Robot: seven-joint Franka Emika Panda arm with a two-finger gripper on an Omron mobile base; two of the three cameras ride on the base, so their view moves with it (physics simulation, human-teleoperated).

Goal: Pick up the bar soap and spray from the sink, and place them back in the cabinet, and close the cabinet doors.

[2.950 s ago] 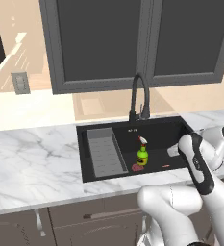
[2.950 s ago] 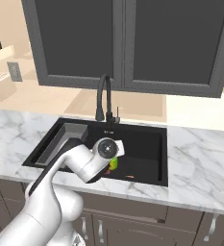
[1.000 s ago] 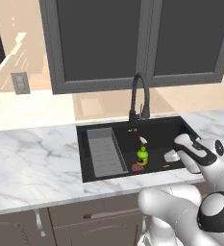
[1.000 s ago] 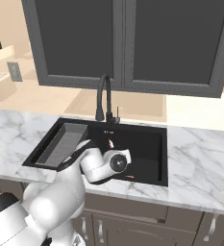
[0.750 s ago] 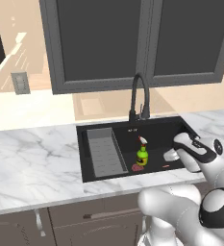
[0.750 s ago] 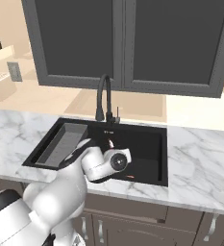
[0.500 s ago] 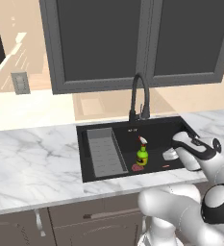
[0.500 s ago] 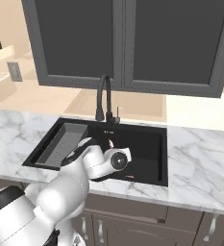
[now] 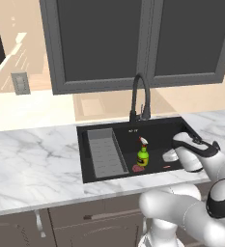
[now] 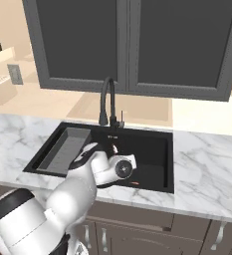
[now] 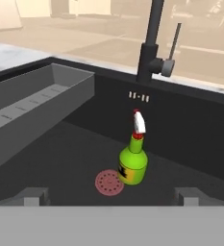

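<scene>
tool (image 11: 111, 196): jaws spread wide and released, holding nothing; the two dark tips stand well apart at the bottom of the hand view, low inside the basin and facing the bottle.
arm (image 9: 196, 153): reaches down into the right part of the basin in the left base view.
spray (image 11: 133, 159): green bottle with a yellow label and a red-and-white nozzle, standing upright on the sink floor near the middle, between the tool tips as the hand view looks at it, and apart from them.
drain disc (image 11: 109, 182): round, dark red, flat on the sink floor, just beside the bottle's base.
bar soap (image 9: 166, 167): a tiny salmon-pink sliver on the sink floor, right of the bottle and close to the arm; too small to tell more.
sink (image 9: 99, 128): black rectangular basin set into the marble table (image 9: 32, 154).
tray insert (image 9: 103, 152): grey and ribbed, along the left side of the basin.
faucet (image 9: 139, 97): black gooseneck at the back edge, behind the bottle.
grey-framed cabinet (image 9: 133, 43): above the faucet, both dark-paned doors closed.
</scene>
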